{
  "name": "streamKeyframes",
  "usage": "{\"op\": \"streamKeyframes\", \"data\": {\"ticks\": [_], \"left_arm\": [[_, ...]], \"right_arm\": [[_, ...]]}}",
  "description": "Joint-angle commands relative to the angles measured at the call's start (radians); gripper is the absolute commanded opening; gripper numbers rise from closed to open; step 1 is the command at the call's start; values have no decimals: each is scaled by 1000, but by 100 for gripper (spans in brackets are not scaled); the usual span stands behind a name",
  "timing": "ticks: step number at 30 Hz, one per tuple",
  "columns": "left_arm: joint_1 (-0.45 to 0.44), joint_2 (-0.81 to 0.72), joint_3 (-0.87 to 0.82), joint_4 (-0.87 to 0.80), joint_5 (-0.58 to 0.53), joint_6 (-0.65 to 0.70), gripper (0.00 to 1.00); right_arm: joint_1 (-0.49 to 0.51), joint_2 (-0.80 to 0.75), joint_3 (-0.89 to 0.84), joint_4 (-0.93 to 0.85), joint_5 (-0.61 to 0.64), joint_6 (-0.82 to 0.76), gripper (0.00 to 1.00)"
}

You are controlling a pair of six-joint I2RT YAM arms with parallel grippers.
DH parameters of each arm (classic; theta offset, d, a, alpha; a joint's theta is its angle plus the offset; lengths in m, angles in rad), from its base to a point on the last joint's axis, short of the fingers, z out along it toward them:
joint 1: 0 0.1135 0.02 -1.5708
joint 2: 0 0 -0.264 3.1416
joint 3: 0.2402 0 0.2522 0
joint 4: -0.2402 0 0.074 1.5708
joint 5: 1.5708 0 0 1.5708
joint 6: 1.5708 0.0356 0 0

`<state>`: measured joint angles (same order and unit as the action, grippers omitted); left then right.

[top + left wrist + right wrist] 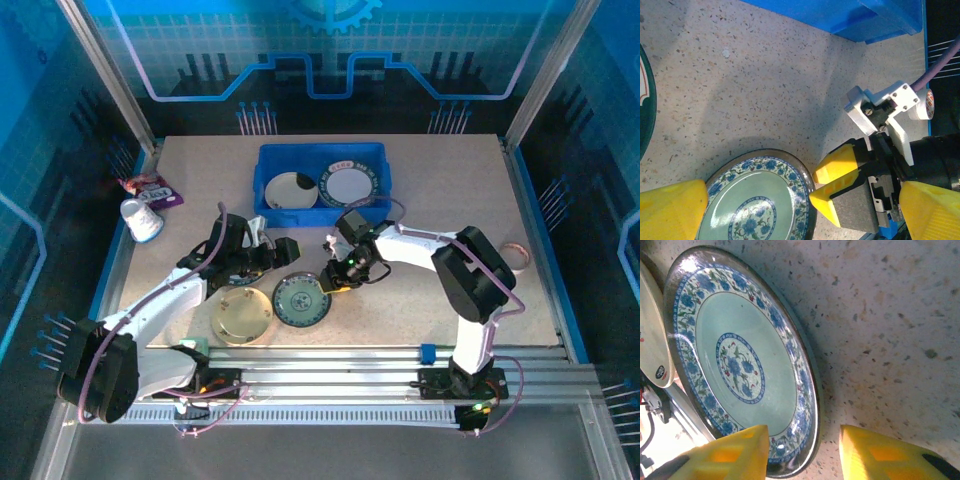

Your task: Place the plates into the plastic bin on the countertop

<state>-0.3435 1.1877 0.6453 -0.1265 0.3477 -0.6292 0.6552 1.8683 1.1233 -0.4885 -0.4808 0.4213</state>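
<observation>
Teal floral round ceramic plate (740,365): flat on beige speckled countertop (890,315), near the bright blue plastic bin (268,190). Right gripper (802,442): fingers apart, plate rim between them. Left gripper (802,197): spread wide, holding nothing

My left arm stretches forward and inward over the table, and my left gripper (283,248) points down with its jaws spread wide. My right arm folds back toward the middle. My right gripper (335,277) sits low, jaws parted, just beside the left.
</observation>
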Motion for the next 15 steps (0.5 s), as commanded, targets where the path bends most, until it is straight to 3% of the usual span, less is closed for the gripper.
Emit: {"op": "streamKeyframes", "data": {"ticks": [1,15], "left_arm": [[-4,-7,-13,14,3,-7,99],[-5,25,-21,35,2,-6,99]], "right_arm": [[-2,37,-8,10,-59,-15,41],[-6,70,-28,56,-99,14,25]]}}
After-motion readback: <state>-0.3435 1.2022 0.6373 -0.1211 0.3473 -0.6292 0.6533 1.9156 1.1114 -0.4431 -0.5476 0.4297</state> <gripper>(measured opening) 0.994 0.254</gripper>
